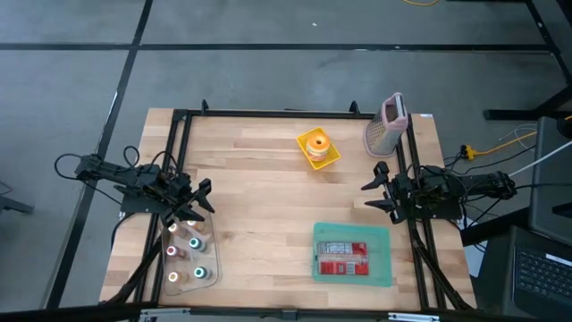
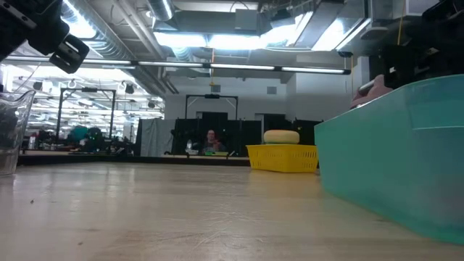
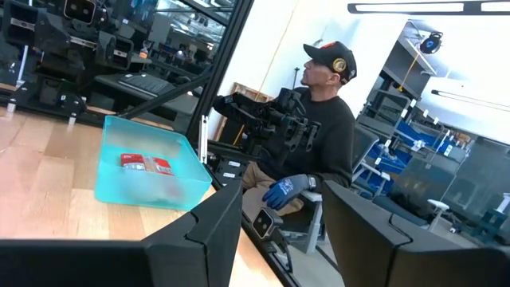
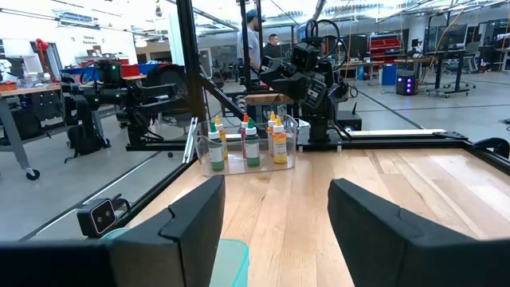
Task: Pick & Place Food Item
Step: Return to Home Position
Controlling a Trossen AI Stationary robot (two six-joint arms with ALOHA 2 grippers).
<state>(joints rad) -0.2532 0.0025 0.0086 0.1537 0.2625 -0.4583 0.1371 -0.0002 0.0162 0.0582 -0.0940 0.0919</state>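
Above the transparent bin: the left gripper [image 1: 205, 197] hangs over the far end of the transparent bin [image 4: 263, 167] at the left side of the counter [image 1: 268, 206]. Its fingers [image 3: 199, 239] are part open with nothing between them.
Food coloring bottles: the food coloring bottles [image 1: 193, 241] stand upright inside the transparent bin, green and orange ones among them. None lies on the open counter, so the placing looks finished.
Right gripper: the right gripper [image 1: 369, 193] sits at the counter's right edge, apart from the teal bin [image 1: 380, 234]. Its fingers [image 4: 191, 215] are part open and empty, and it looks to be at or near its rest pose.
Step in hand: keeping the left arm at rest.
Doing it well: hold still above the bin, so no finger catches a bottle top or the bin wall. Leave the fingers apart, since closing them this near the tops could snag one.
Path: none for now, with the black frame post [image 1: 176, 143] just beside the arm.
Risk: the bin looks light, so a brush in passing could slide it or tip the bottles.
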